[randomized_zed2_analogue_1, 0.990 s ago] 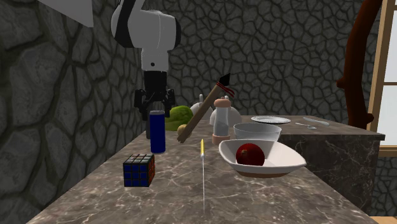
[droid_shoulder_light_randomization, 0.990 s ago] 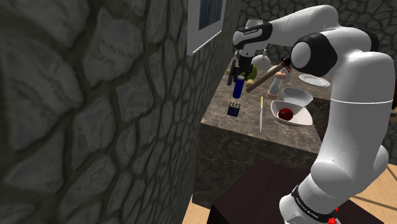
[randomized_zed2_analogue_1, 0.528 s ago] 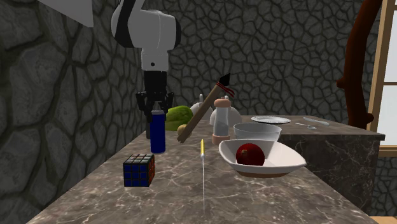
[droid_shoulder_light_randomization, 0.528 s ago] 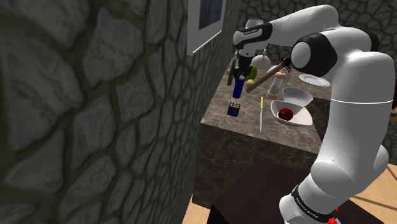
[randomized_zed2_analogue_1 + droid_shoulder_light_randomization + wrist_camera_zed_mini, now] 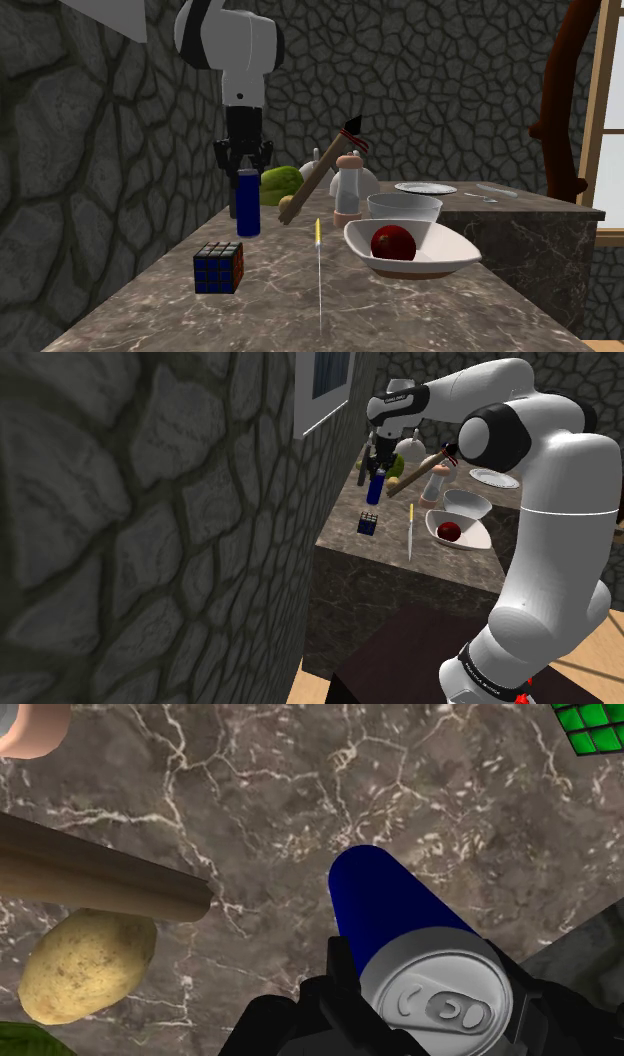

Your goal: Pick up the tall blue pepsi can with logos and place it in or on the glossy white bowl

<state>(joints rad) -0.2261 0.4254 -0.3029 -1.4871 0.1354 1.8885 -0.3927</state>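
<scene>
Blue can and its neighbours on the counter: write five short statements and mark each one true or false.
1. The pincer clasps the blue can near its top. True.
2. The blue can lies on its side. False: it is upright.
3. The front white bowl holds a dark red fruit. True.
4. The puzzle cube sits inside that bowl. False: it rests on the marble counter, apart from the bowl.
5. A potato lies on the counter near the can. True.
</scene>
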